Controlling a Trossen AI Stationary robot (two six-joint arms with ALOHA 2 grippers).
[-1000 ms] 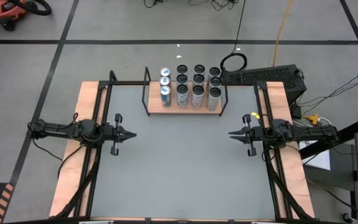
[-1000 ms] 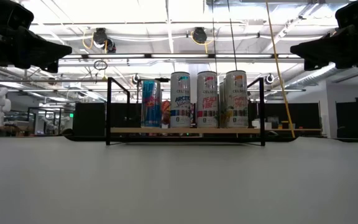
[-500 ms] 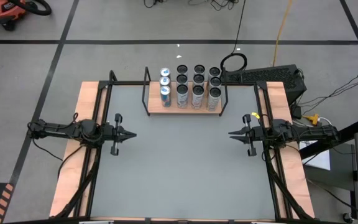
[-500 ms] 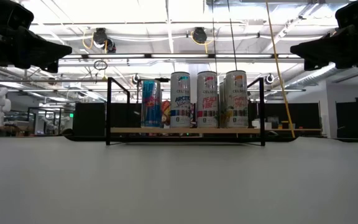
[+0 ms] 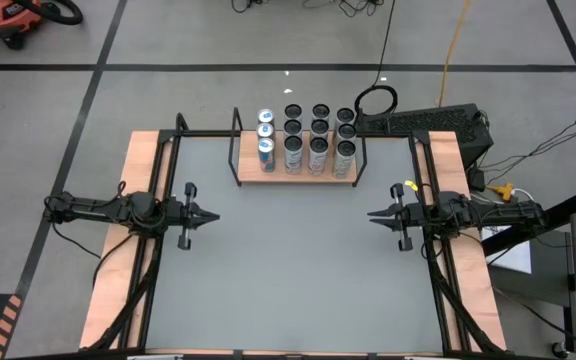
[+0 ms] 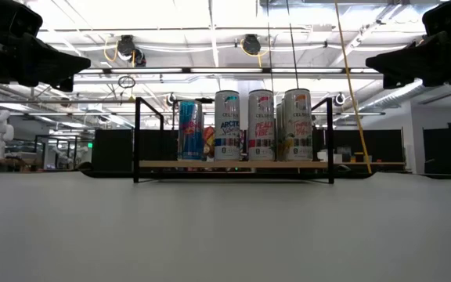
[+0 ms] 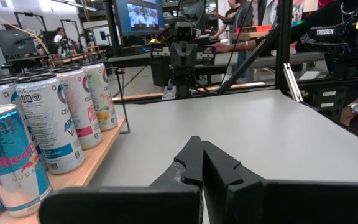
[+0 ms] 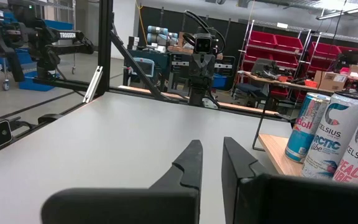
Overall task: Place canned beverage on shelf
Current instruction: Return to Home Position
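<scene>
Cans (image 5: 293, 150) on the shelf (image 5: 298, 178), bench's (image 5: 298, 280) 12 o'clock edge.
Left gripper (image 5: 211, 215) closed at 9; right gripper (image 5: 371, 215) closed at 3.

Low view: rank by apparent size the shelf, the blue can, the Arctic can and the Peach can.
1. shelf: by far the widest.
2. Arctic can and Peach can: they look alike, so they are not ranked against each other.
3. blue can: visibly shorter than either.

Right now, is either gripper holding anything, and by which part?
Nothing is held: the left gripper and right gripper are empty, away from the shelf.
</scene>
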